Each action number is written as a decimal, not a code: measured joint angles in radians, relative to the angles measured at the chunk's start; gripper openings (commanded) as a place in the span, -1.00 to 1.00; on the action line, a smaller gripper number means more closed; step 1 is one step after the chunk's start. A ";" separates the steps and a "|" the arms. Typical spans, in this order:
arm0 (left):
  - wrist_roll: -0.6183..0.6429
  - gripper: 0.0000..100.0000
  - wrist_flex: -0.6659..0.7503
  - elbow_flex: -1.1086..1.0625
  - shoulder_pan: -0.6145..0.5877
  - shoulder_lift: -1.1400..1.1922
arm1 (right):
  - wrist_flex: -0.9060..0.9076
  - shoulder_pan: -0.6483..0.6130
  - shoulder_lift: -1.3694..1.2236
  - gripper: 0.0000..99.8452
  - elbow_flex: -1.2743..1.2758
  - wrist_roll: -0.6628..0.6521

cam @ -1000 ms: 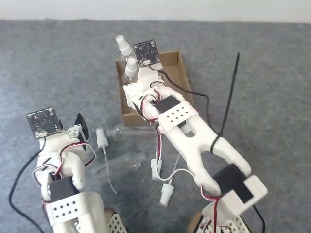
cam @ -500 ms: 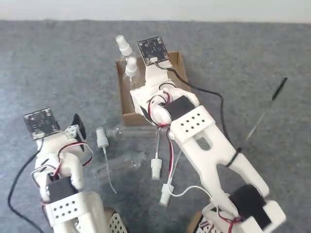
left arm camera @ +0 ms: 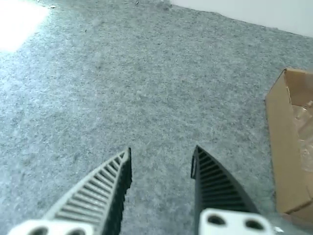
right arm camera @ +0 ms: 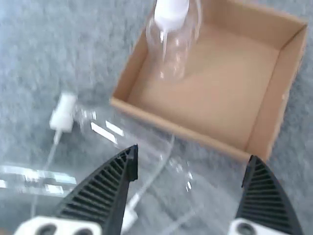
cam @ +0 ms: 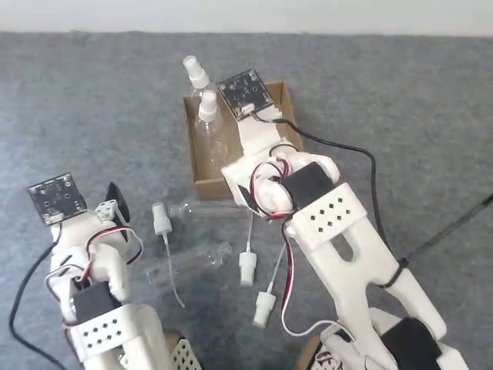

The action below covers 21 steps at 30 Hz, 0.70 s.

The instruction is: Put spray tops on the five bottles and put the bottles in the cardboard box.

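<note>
- Bottles first, from the high view: one capped bottle [cam: 209,123] stands in the far-left corner of the cardboard box [cam: 190,150]. A second capped bottle [cam: 196,73] sits right at that corner, and we can't tell if it's inside or just behind the far wall.
- Same view: two uncapped ones lie on the carpet [cam: 400,116]. The lying bottle [cam: 202,209] is just in front of the box's near wall, and the other bare bottle [cam: 192,262] is nearer and a bit left. Three loose spray tops [cam: 247,268] are scattered around them, tubes and all. We only count four bottles, so the fifth may be hidden under an arm.
- What changed: over the last second the right arm [cam: 331,216] swung its elbow out to the right and eased back off the box, so more of the box floor shows. The left arm [cam: 92,262] drifted a touch left. Bottles and tops haven't budged.
- Left wrist view: the left gripper [left arm camera: 161,151] is roughly half open with nothing in it. It hangs over bare carpet with a corner of the box in sight.
- Right wrist view: the right gripper [right arm camera: 191,154] is spread wide and empty, above the box's near wall and the lying bottle.
- Our read: the drop-off looks done and the arm is coming back for an uncapped bottle. Three tops are still unfitted, so we'd say it's under halfway.
</note>
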State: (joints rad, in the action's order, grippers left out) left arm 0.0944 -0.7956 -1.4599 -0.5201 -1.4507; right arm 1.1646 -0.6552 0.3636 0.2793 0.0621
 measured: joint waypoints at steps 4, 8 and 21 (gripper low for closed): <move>0.000 -0.62 0.000 0.000 0.000 0.000 | 0.104 0.000 0.006 -0.40 0.000 -0.114; 0.000 -0.62 0.000 0.000 0.000 0.000 | 0.181 0.000 0.006 -0.41 0.000 -0.199; 0.000 -0.62 0.000 0.000 -0.021 0.000 | 0.313 0.000 0.006 -0.41 0.008 -0.433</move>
State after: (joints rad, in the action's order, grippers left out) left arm 0.0944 -0.7956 -1.4599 -0.5416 -1.4507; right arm 1.4776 -0.6552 0.3698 0.2869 -0.3705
